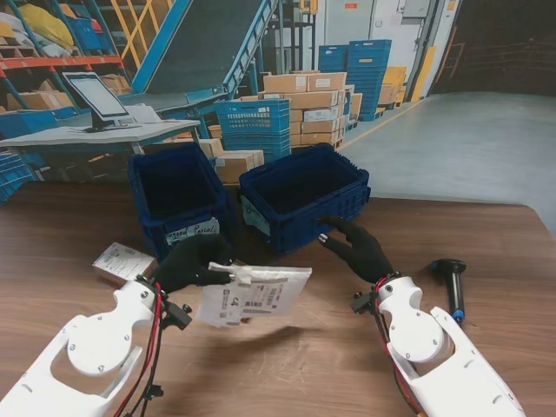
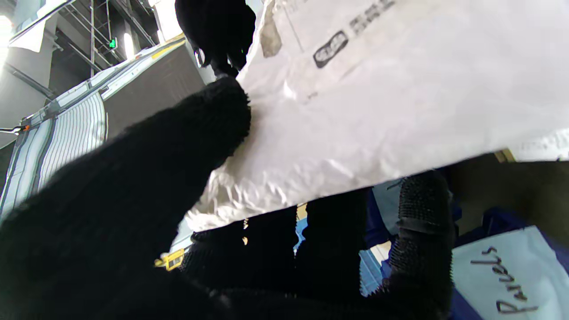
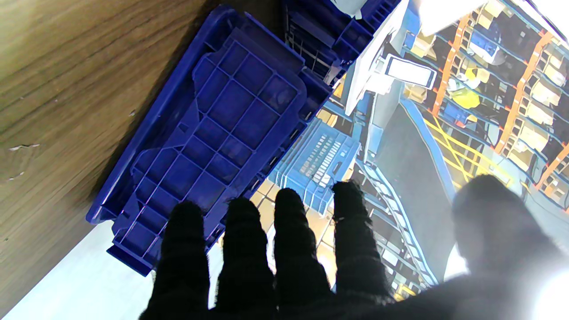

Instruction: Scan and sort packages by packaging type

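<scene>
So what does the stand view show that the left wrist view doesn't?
Only the stand view shows the scanner lying on the table, the small box at far left, the right hand open beside the right bin, and both bins whole. Only the left wrist view shows, close up, the thumb pressed on the bag's crinkled corner. Both show the left hand holding the white bag and the left bin's handwritten label.
</scene>
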Robot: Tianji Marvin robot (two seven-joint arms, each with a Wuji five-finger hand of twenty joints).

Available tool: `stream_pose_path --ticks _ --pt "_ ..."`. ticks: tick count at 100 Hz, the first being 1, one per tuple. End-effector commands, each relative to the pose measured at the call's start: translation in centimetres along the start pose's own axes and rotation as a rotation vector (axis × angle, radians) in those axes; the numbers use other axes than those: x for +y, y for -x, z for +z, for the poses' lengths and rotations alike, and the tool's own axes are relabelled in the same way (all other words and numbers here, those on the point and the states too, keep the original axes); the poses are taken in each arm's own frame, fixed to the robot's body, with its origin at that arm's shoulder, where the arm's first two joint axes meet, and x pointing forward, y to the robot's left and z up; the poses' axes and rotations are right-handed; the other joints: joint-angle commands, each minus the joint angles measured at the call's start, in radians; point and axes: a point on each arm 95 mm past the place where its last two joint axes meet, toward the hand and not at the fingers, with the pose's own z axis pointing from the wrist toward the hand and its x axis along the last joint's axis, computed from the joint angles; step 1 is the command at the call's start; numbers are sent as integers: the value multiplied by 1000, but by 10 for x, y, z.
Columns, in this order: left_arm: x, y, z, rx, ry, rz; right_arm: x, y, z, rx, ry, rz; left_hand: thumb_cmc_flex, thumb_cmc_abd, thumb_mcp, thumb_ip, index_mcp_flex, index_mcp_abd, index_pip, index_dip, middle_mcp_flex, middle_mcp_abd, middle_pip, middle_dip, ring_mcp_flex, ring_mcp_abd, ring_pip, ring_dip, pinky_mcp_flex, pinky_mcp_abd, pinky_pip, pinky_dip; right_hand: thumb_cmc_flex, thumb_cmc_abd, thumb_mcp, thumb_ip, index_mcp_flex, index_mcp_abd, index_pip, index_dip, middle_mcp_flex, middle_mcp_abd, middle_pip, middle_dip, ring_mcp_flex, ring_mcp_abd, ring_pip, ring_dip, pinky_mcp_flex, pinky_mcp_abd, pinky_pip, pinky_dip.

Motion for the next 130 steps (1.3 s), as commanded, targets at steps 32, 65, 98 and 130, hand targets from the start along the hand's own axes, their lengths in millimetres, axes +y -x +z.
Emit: stream_pose_path --ticks 32,65,98,130 --pt "41 27 0 -7 88 -67 -3 -2 -3 -2 -6 2 34 25 22 39 19 12 -6 26 19 4 34 16 -4 20 20 17 -21 39 35 21 11 3 -13 -6 -25 -2 -3 3 -12 -6 -1 7 -9 -2 -4 -1 -9 -3 -17 17" --pt "52 45 -9 -48 147 -20 -3 -3 -4 0 -10 5 35 36 9 31 12 10 -10 27 12 3 31 12 -16 19 17 8 -28 36 30 22 9 4 -14 -6 -30 -2 -6 2 -15 -7 -4 6 -11 0 -5 -2 -10 -5 -18 17" --pt "54 58 -12 -117 231 100 -4 -4 -4 5 -8 6 38 55 -16 19 -3 5 -15 29 -1 1 23 10 -36 16 9 -10 -37 27 22 18 9 5 -14 -6 -30 -3 -5 3 -15 -6 -4 6 -11 -1 -5 -2 -10 -4 -18 18" --pt "59 63 -9 -133 313 206 -4 -4 -4 6 -10 10 40 74 -37 14 -16 -1 -16 27 -14 -3 16 9 -53 11 1 -31 -46 13 12 11 9 5 -14 -6 -29 -1 -5 3 -16 -5 -5 6 -11 -1 -5 -2 -10 -4 -19 18"
